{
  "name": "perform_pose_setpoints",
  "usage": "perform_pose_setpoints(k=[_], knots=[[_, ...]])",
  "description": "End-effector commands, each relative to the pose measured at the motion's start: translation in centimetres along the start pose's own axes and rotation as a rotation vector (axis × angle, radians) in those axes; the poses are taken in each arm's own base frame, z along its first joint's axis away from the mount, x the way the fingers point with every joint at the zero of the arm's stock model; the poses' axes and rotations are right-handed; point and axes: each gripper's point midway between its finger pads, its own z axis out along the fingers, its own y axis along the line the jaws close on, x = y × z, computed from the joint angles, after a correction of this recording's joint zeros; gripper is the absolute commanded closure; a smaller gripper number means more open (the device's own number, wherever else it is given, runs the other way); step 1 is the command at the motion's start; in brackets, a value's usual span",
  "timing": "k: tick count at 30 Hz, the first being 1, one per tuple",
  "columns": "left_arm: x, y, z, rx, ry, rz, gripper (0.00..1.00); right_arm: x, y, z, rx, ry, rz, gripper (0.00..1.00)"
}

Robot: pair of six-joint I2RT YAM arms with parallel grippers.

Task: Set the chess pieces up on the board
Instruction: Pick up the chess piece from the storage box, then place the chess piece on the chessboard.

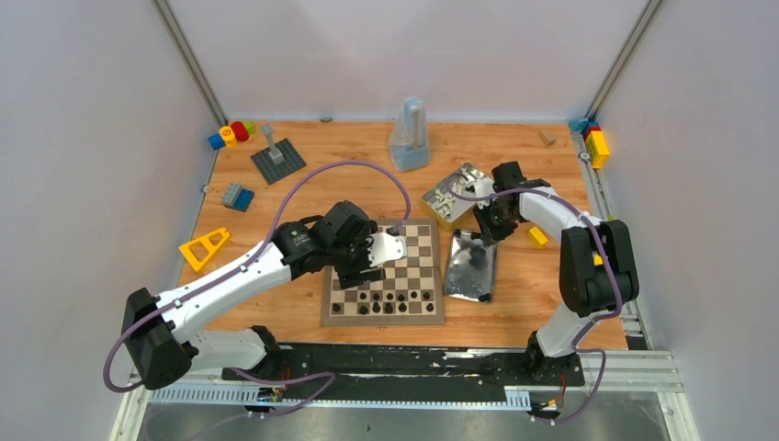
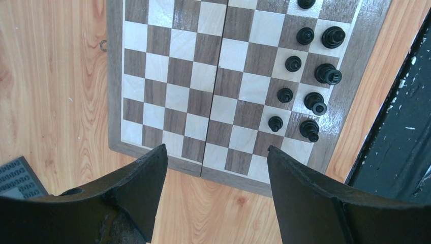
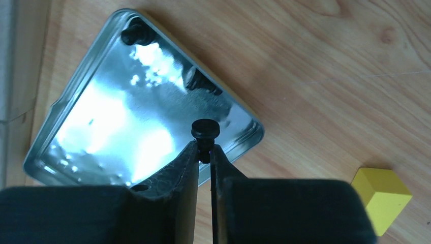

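From above, a wooden tabletop (image 1: 349, 138) sits inside white walls (image 1: 83, 138). The board (image 1: 381, 319) lies at its middle, close to the arm bases. Black pieces (image 1: 386, 301) stand in two rows along the board's near edge. A flat shiny tin (image 1: 468, 280) lies just right of the board. Beyond the board's far right corner, an open tin (image 1: 428, 197) holds pale pieces (image 1: 452, 191). The left gripper (image 1: 367, 266) hangs over the board's left half. The right gripper (image 1: 482, 237) is over the shiny tin's far end.

The left wrist view looks down on the board (image 2: 203, 76). The left gripper (image 2: 217, 168) has its fingers (image 2: 147, 173) wide apart, with nothing between them.

In the right wrist view, the right gripper (image 3: 204, 155) is pinched tight on a black piece (image 3: 205, 133) above the shiny tin (image 3: 91, 142). Three more black pieces (image 3: 136, 33) lie in that tin. A yellow block (image 3: 382, 195) rests on the wood beside it.
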Motion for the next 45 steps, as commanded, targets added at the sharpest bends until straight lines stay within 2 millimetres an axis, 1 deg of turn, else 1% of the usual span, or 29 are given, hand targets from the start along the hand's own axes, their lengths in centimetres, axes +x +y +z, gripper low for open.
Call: perform_pose_setpoints(k=[1,3,4,5,6,7,8,9,10,11,12,13,14,15,16,17,18,19,20,21,22,23,24,28,30,36,40,45], knots=[[-1.7,1.4,-1.0,-0.032,-0.087,-0.054,0.2,-1.2,2.3,-3.7,-0.089,-0.082,-0.11,0.97],[-1.4,2.4,-1.3,-0.043,-0.102,-0.107,0.2,-1.4,3.6,-5.0,-0.114,-0.086,-0.176,0.98],[-1.6,2.4,-1.5,-0.034,-0.118,-0.127,0.2,-1.5,4.3,-5.6,-0.12,-0.08,-0.209,0.98],[-1.3,3.1,-1.8,-0.048,-0.126,-0.156,0.2,-1.5,5.1,-6.1,-0.126,-0.068,-0.246,0.98],[-1.4,3.3,-1.9,-0.04,-0.14,-0.179,0.2,-1.6,5.7,-6.6,-0.124,-0.054,-0.285,0.98],[-1.0,4.0,-2.2,-0.055,-0.146,-0.209,0.2,-1.6,6.5,-7.0,-0.12,-0.034,-0.325,0.98],[-1.1,4.1,-2.3,-0.048,-0.16,-0.232,0.2,-1.9,7.3,-7.5,-0.117,-0.027,-0.366,0.98],[-0.7,4.9,-2.6,-0.063,-0.165,-0.263,0.2,-1.9,8.3,-7.9,-0.12,-0.014,-0.407,0.98],[-0.8,5.0,-2.8,-0.051,-0.184,-0.287,0.2,-1.9,9.3,-8.1,-0.127,0.003,-0.447,0.98],[-0.3,5.7,-3.0,-0.063,-0.187,-0.323,0.2,-2.0,10.2,-8.3,-0.13,0.016,-0.483,0.98],[-0.4,5.8,-3.2,-0.05,-0.206,-0.349,0.2,-1.9,11.2,-8.4,-0.132,0.041,-0.522,0.98],[0.2,6.7,-3.5,-0.067,-0.21,-0.387,0.2,-1.9,12.0,-8.4,-0.129,0.064,-0.557,0.98],[0.1,6.8,-3.8,-0.053,-0.231,-0.414,0.2,-1.9,12.7,-8.3,-0.118,0.094,-0.592,0.97],[0.9,7.6,-4.3,-0.074,-0.238,-0.453,0.2,-1.9,13.3,-8.1,-0.109,0.125,-0.624,0.97],[0.9,7.7,-4.6,-0.065,-0.255,-0.478,0.2,-1.9,13.7,-7.8,-0.099,0.16,-0.653,0.97],[1.7,8.5,-5.2,-0.094,-0.264,-0.512,0.2,-1.6,14.2,-7.5,-0.091,0.203,-0.684,0.97],[2.0,8.6,-5.5,-0.094,-0.273,-0.533,0.2,-1.7,14.6,-7.3,-0.084,0.232,-0.713,0.97],[2.6,9.2,-6.2,-0.124,-0.282,-0.56,0.2,-1.7,14.9,-7.0,-0.076,0.266,-0.743,0.97],[2.9,9.3,-6.5,-0.129,-0.285,-0.576,0.2,-1.8,15.2,-6.8,-0.07,0.296,-0.77,0.97],[3.4,9.7,-7.2,-0.159,-0.294,-0.596,0.2,-1.7,15.6,-6.3,-0.064,0.339,-0.804,0.97],[4.1,10.0,-7.7,-0.177,-0.291,-0.62,0.2,-1.8,15.9,-6.3,-0.066,0.361,-0.825,0.97],[4.2,10.0,-8.3,-0.193,-0.3,-0.623,0.2,-1.9,15.8,-5.9,-0.041,0.403,-0.856,0.97],[4.7,10.1,-8.7,-0.207,-0.298,-0.64,0.2,-2.1,15.9,-5.8,-0.032,0.428,-0.877,0.97],[5.3,10.1,-10.6,-0.274,-0.313,-0.656,0.2,-2.5,16.4,-5.4,-0.026,0.522,-0.951,0.96],[5.5,10.1,-10.9,-0.291,-0.309,-0.659,0.2,-3.1,16.4,-4.9,0.001,0.545,-0.983,0.96],[5.9,9.9,-11.2,-0.306,-0.296,-0.655,0.2,-3.1,15.0,-3.5,0.114,0.648,-1.101,0.94],[6.0,9.8,-11.2,-0.308,-0.296,-0.649,0.2,-3.2,15.3,-2.7,0.125,0.666,-1.133,0.93],[6.3,9.6,-10.8,-0.299,-0.287,-0.646,0.2,-3.6,16.1,-2.4,0.134,0.659,-1.16,0.9]])
